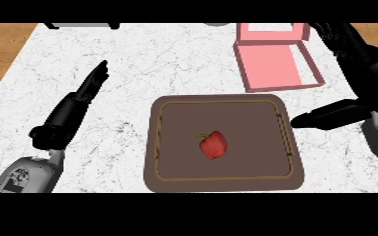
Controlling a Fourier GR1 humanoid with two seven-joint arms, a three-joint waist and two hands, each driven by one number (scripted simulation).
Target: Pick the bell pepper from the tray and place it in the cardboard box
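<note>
Pepper status: the small red bell pepper (212, 145) lies mid-way in your brown square tray (166, 180), ungrasped. Your right hand (332, 116) hangs empty, fingers spread, beside the tray; left hand (83, 94) rests flat, fingers straight. Risk: rounded skin may roll from closing fingers, missing the pink cardboard box (277, 67).

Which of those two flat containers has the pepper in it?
The brown tray nearest the robot; the red bell pepper lies in it. The pink box beyond holds nothing.

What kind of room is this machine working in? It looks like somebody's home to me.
Probably a kitchen counter. The worktop is white marble-patterned with a wooden edge, and a red bell pepper lies on a brown tray. An open pink box sits behind it. Only parts of two grey objects show besides, at the worktop's far edge.
</note>
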